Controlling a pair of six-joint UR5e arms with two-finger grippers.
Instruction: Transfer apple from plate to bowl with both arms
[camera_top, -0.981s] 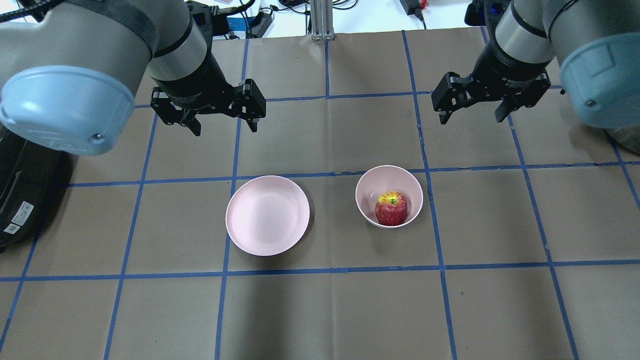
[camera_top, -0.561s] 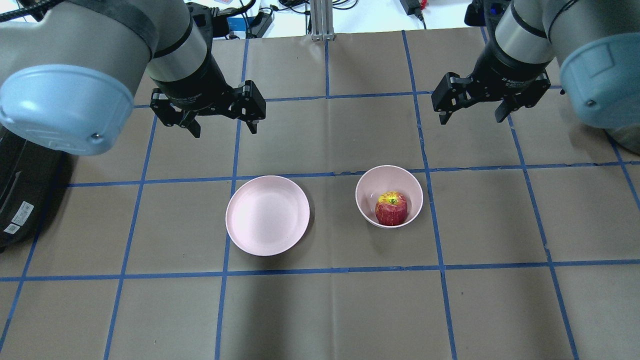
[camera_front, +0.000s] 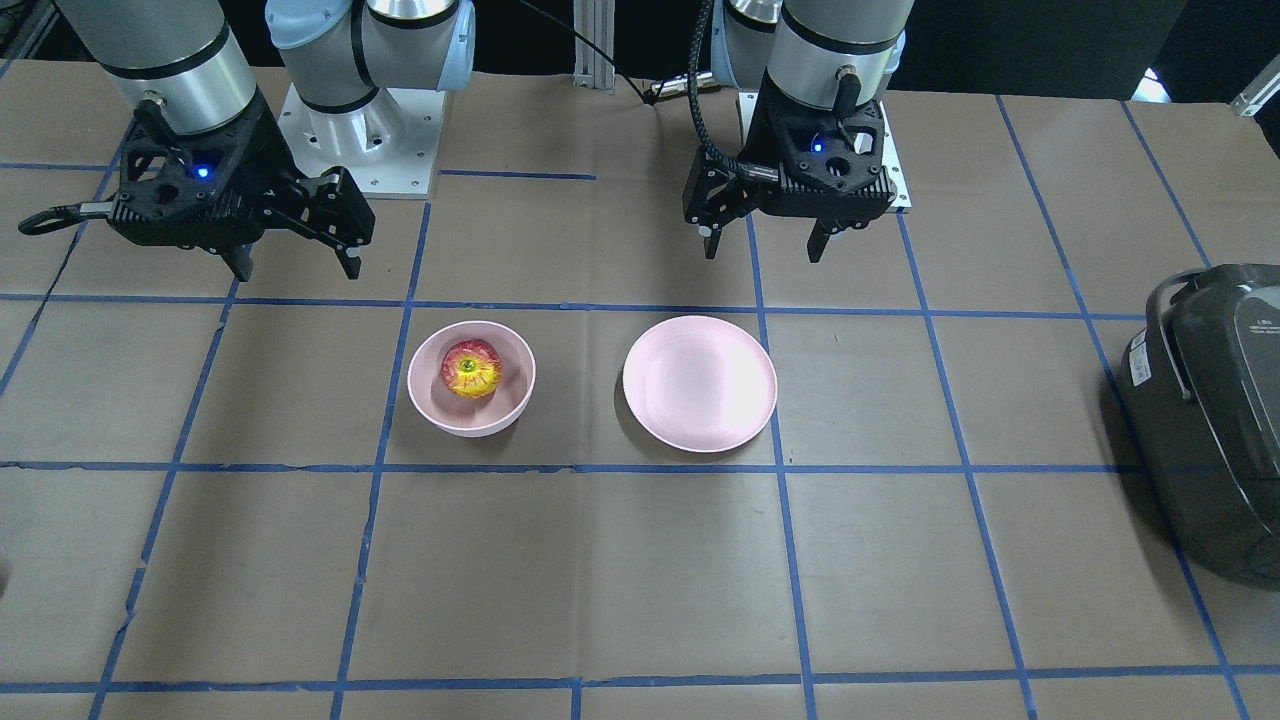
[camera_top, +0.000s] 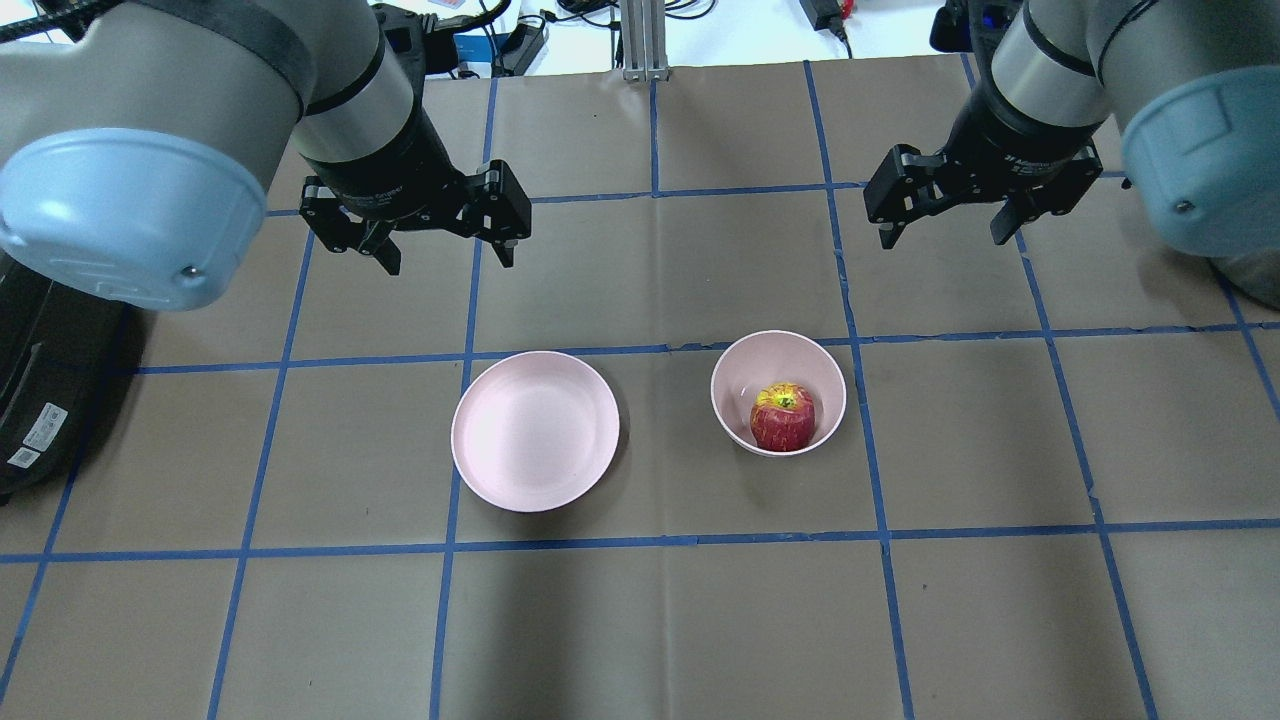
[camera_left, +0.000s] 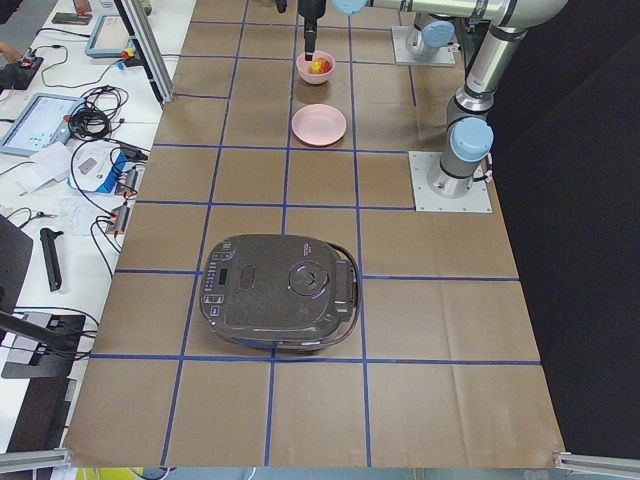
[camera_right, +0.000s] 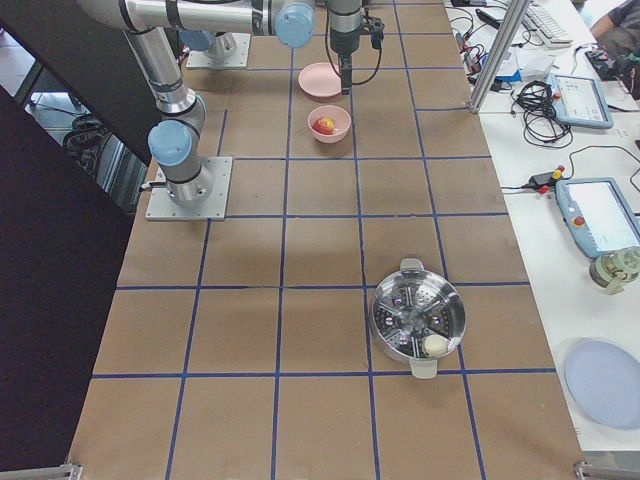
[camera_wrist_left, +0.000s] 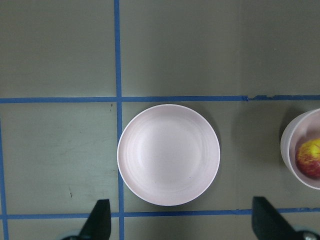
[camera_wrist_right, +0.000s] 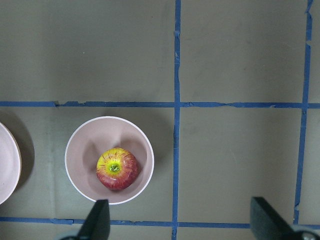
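Observation:
The apple (camera_top: 782, 420) lies in the deep pink bowl (camera_top: 730, 385), stem dimple up; it also shows in the front view (camera_front: 471, 367) and the right wrist view (camera_wrist_right: 117, 169). The flat pink plate (camera_top: 535, 430) is bare, to the bowl's left. My left gripper (camera_top: 452, 260) is open and empty, raised beyond the plate. My right gripper (camera_top: 942, 238) is open and empty, raised beyond and to the right of the bowl. In the left wrist view the plate (camera_wrist_left: 168, 155) sits between my open fingertips (camera_wrist_left: 100, 222).
A black rice cooker (camera_front: 1210, 400) stands on the table's left end. A metal steamer pot (camera_right: 418, 320) stands towards the right end. Blue tape lines grid the brown table cover. Cables and devices lie on a side bench (camera_left: 90, 150).
Both grippers have shifted only very slightly. The apple, bowl and plate have not moved.

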